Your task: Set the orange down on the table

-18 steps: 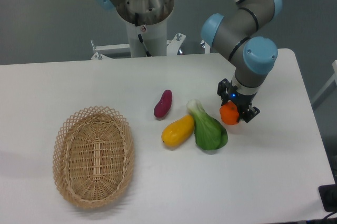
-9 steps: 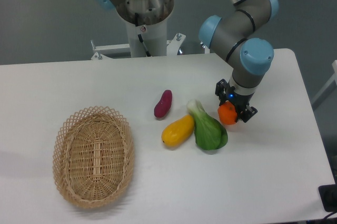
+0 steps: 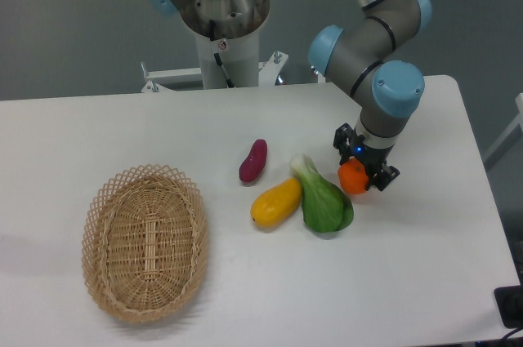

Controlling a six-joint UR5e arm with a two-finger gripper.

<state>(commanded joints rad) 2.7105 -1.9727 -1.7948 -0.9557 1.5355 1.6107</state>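
Note:
The orange (image 3: pixel 353 177) is a small bright orange-red ball at the right of the white table (image 3: pixel 425 265), just right of the green vegetable. My gripper (image 3: pixel 359 169) comes down on it from above, its black fingers shut on the orange. The fruit's top is hidden by the gripper. Whether the orange rests on the tabletop or hangs just above it cannot be told from this view.
A green leafy vegetable (image 3: pixel 324 198) lies right beside the orange, with a yellow mango-like fruit (image 3: pixel 276 202) and a purple sweet potato (image 3: pixel 253 161) further left. An oval wicker basket (image 3: pixel 145 241) sits at the front left. The robot base (image 3: pixel 221 12) stands behind the table.
The gripper with the orange shifted slightly left, toward the green vegetable, a second ago. It has stayed still over the last half second.

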